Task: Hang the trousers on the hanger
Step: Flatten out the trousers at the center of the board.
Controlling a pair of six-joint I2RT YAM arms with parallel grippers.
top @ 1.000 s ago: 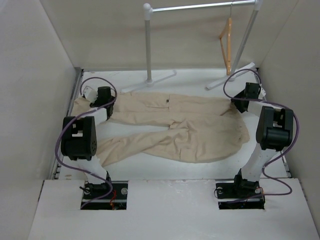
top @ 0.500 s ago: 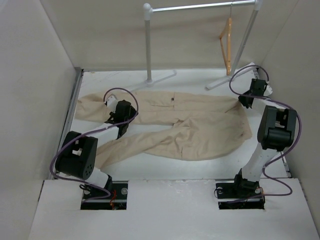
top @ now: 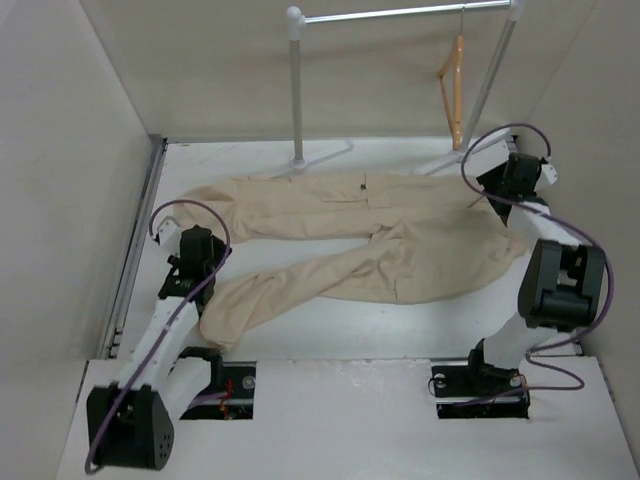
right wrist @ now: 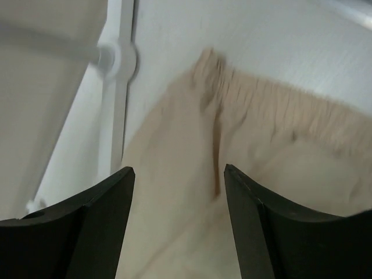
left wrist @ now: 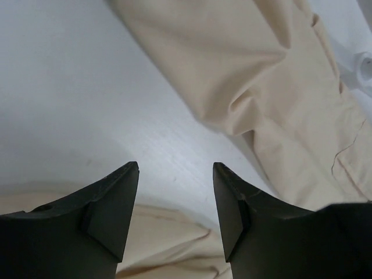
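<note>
The beige trousers lie flat on the white table, waist at the right, two legs running left. The orange-tan wooden hanger hangs by its hook from the rack's rail at the back right. My left gripper is open and empty, over bare table between the two legs; in the left wrist view its gripper has cloth ahead and below. My right gripper is open and empty above the waistband; the right wrist view shows the gripper over the gathered waistband.
The white-and-silver garment rack stands at the back, its feet on the table by the trousers' far edge; one foot shows in the right wrist view. Pale walls close in the left, right and back.
The trousers have shifted right and toward the back. My left arm has let go and drawn back toward the near left. My right gripper has moved slightly right, over the waistband.
</note>
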